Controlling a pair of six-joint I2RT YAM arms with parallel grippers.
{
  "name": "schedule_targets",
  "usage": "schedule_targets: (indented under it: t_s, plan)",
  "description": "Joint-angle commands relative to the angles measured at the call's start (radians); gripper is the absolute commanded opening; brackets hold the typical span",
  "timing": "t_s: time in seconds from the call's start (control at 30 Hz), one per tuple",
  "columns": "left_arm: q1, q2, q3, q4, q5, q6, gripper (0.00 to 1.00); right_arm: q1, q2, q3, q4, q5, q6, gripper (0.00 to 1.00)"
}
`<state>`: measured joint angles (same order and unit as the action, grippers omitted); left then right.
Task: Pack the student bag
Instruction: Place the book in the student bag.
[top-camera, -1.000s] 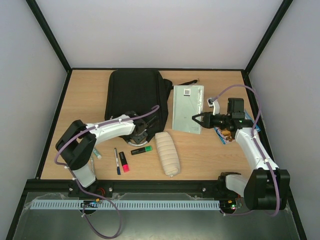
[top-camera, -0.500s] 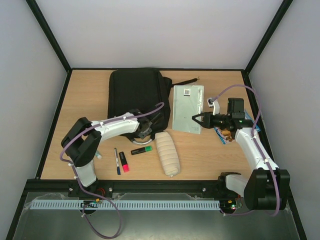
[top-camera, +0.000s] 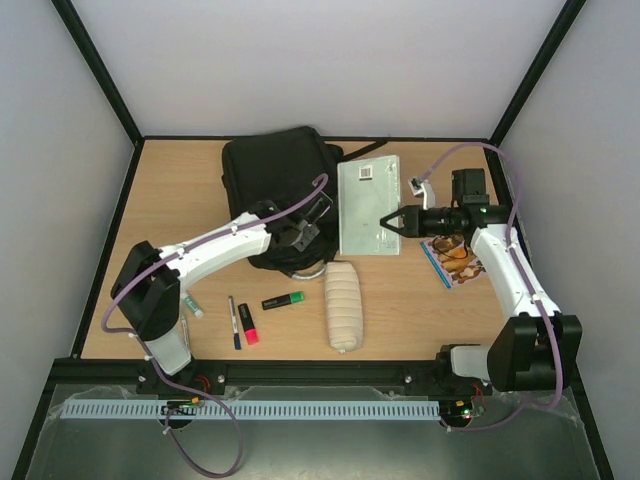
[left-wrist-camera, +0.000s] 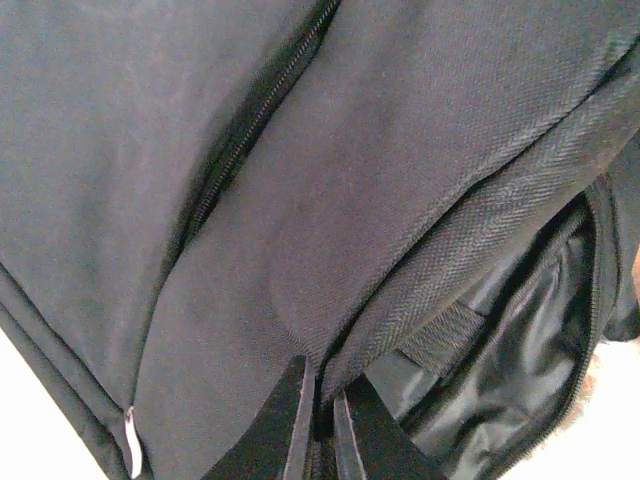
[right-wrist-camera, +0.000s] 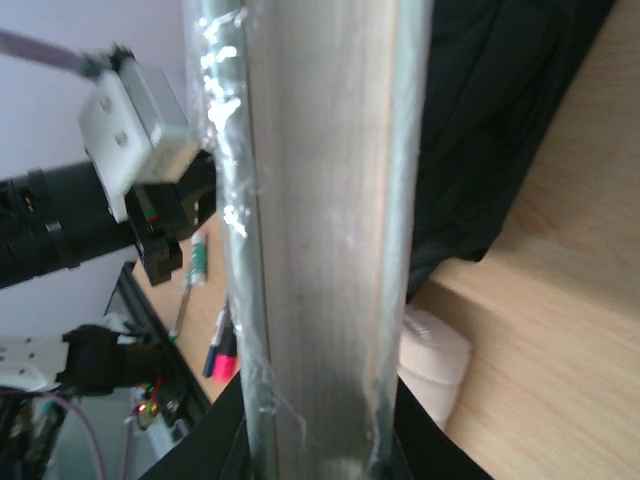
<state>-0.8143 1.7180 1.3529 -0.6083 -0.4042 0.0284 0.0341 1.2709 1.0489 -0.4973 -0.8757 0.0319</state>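
The student bag (top-camera: 272, 185), a large black backpack, lies at the back centre of the table. My left gripper (top-camera: 305, 228) is shut on the fabric edge of its opening near the front right corner. In the left wrist view the jaws (left-wrist-camera: 318, 430) pinch that edge of the student bag (left-wrist-camera: 300, 200), and shiny lining (left-wrist-camera: 520, 330) shows inside. My right gripper (top-camera: 390, 220) is shut on a flat silver plastic-wrapped pack (top-camera: 365, 205), held just right of the bag. Seen from the right wrist, the pack (right-wrist-camera: 320, 230) stands between the fingers of my right gripper (right-wrist-camera: 320, 470).
A beige pencil case (top-camera: 342, 305) lies in front of the bag. Left of it are a green highlighter (top-camera: 285, 299), a pink marker (top-camera: 247, 325), a dark pen (top-camera: 234, 322) and a glue stick (top-camera: 191, 309). A colourful booklet (top-camera: 455, 258) lies under my right arm.
My left gripper closed on the bag's edge and pulled it up and to the right. My right gripper lifted the silver pack a little, uncovering more of the booklet. The pencil case turned slightly.
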Motion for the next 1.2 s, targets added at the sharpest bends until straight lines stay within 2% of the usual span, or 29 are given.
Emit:
schedule_targets:
  t_s: [0.0,0.13,0.3,0.6,0.9,1.03,1.17]
  plan:
    - [0.007,-0.073,0.044,0.109,-0.015,0.002,0.02,0.049,0.016,0.068,-0.167,-0.117,-0.005,0.01]
    - [0.038,-0.115,0.010,0.195,0.003,-0.035,0.02,0.083,0.026,0.062,-0.203,-0.126,0.039,0.01]
    - [0.085,-0.168,-0.048,0.295,0.095,-0.082,0.02,0.110,0.037,0.036,-0.244,-0.164,0.074,0.01]
    - [0.139,-0.181,-0.084,0.344,0.223,-0.125,0.02,0.121,0.004,-0.037,-0.339,-0.194,0.059,0.01]
    - [0.142,-0.153,-0.067,0.346,0.235,-0.150,0.02,0.121,-0.119,-0.155,-0.299,-0.225,0.168,0.01]
    - [0.142,-0.133,-0.044,0.329,0.233,-0.159,0.02,0.121,-0.135,-0.172,-0.315,-0.219,0.170,0.01]
    - [0.141,-0.161,-0.049,0.352,0.266,-0.165,0.02,0.124,-0.101,-0.197,-0.230,-0.228,0.231,0.01]
